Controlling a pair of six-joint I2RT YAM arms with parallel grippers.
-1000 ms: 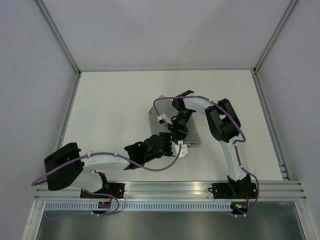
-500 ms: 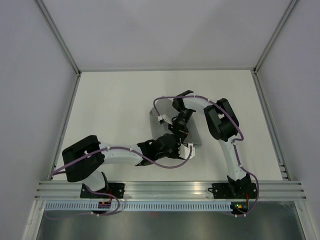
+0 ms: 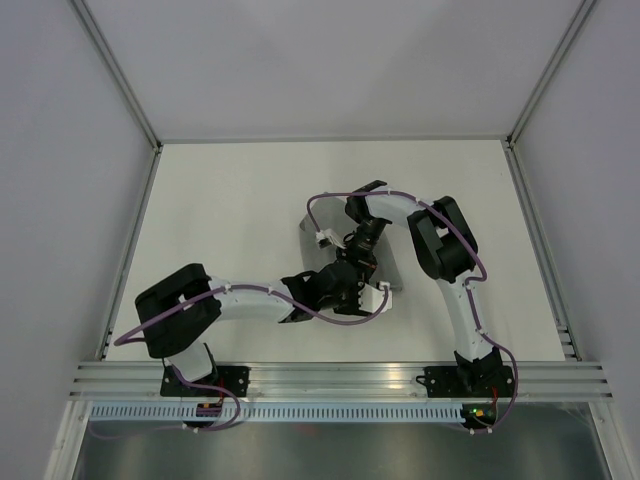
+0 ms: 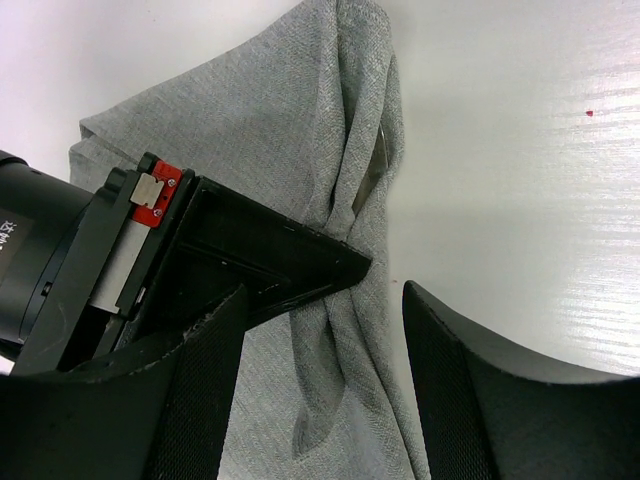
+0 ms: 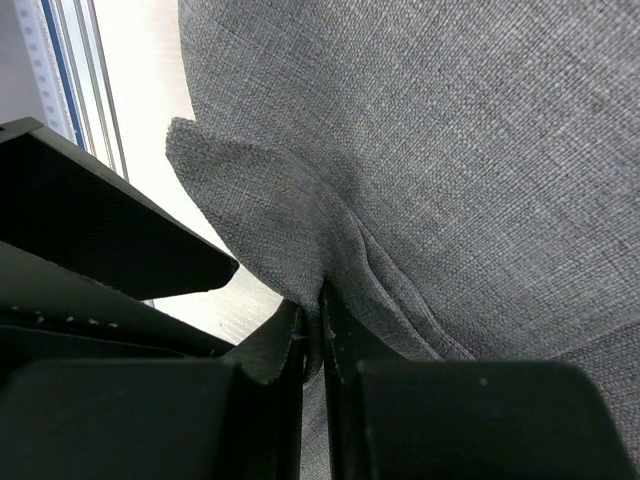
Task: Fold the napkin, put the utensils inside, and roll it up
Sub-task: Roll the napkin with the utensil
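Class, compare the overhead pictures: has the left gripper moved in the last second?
Yes. The left gripper has shifted slightly to the right along the rail, and its arm has swung in behind it.

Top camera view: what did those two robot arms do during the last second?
The left arm swung its bulky elbow rightward, toward the middle, nudging its open left gripper slightly right over the plain grey fabric napkin. Nothing was grabbed or released. The right gripper stayed pinched on a napkin fold, and the napkin barely shifted.
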